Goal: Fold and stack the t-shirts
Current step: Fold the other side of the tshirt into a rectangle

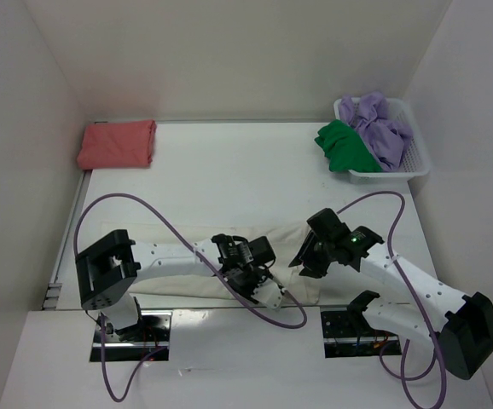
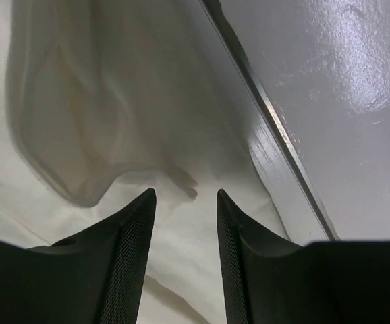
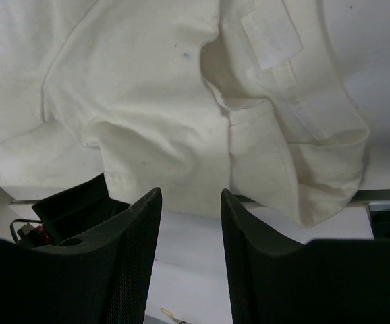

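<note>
A small rectangular tag (image 3: 270,39) is sewn flat on the cream shirt (image 3: 154,101); no writing on it can be read. The cloth is a matte, soft knit with stitched double hems and a few faint grey marks, rumpled into shallow folds. It lies spread along the near edge of the white table (image 1: 229,170), between the two arms, with one hemmed corner drooping over the metal edge strip.

The left gripper (image 2: 185,194) hovers over the cream cloth, its black, fine-ribbed fingers (image 2: 131,256) parted with nothing between them (cloth shows through the gap). The right gripper (image 3: 190,192) is likewise released, with its tips just short of the shirt's hem.

The red shirt (image 1: 117,145) sits folded into a neat rectangle at the far left corner. The green shirt (image 1: 345,146) and purple shirt (image 1: 383,128) are bunched in the white mesh basket (image 1: 383,176) at the far right, the green one spilling over its rim.
</note>
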